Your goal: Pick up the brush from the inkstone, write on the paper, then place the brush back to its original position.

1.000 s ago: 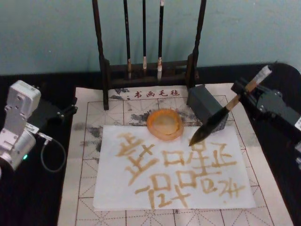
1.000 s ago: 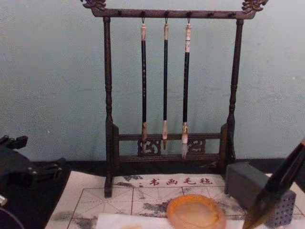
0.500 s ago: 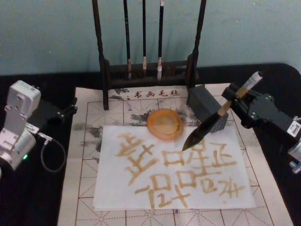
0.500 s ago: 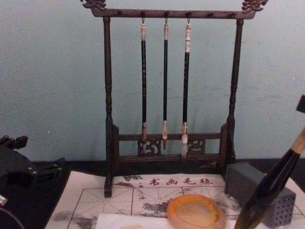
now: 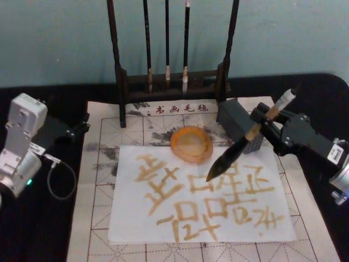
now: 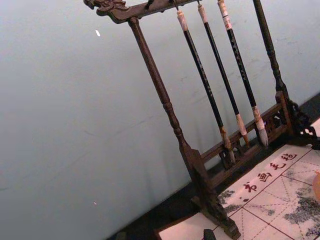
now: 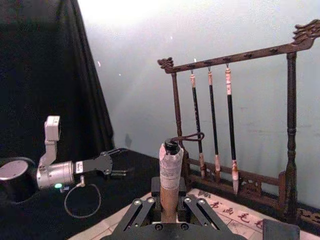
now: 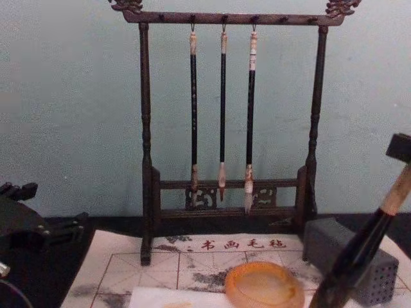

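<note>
Black tabletop [image 5: 38,234] carries a cream felt mat [image 5: 95,218] with red grid and ink stains. Wooden brush rack [image 5: 163,86] stands at the mat's rear edge. Cable loop [image 5: 75,176] lies left of the mat.

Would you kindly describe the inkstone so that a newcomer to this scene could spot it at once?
Start at the tall dark brush rack at the back; a cream grid-lined mat lies before it. On that mat, at the white paper's far edge, sits the inkstone: round, shallow and orange-amber, unlike the grey rectangular block to its right.
</note>
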